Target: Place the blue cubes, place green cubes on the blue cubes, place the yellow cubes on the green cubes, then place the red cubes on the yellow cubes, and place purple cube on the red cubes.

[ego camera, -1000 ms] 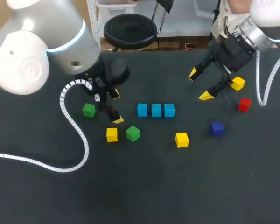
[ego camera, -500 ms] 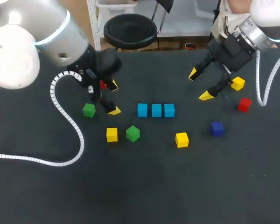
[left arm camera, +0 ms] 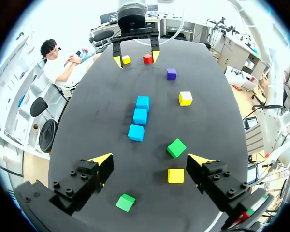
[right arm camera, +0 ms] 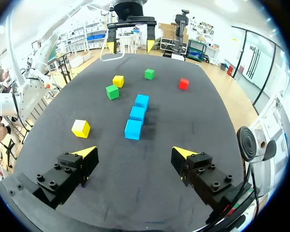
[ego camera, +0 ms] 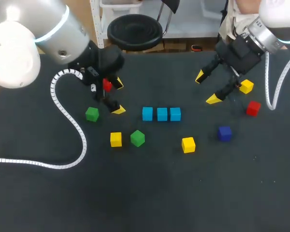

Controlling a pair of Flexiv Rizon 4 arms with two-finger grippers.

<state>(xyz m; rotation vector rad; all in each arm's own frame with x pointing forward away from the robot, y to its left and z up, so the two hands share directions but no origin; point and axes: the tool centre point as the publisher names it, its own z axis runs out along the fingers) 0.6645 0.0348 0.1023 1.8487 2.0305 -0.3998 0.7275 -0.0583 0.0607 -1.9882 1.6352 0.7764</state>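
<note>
3 blue cubes [ego camera: 161, 114] are laid in a row (nothing is stacked yet). Left gripper [ego camera: 118, 96] and right gripper [ego camera: 206, 88] are held wide open, empty.

No text, label, number or sign can be read in any view
</note>
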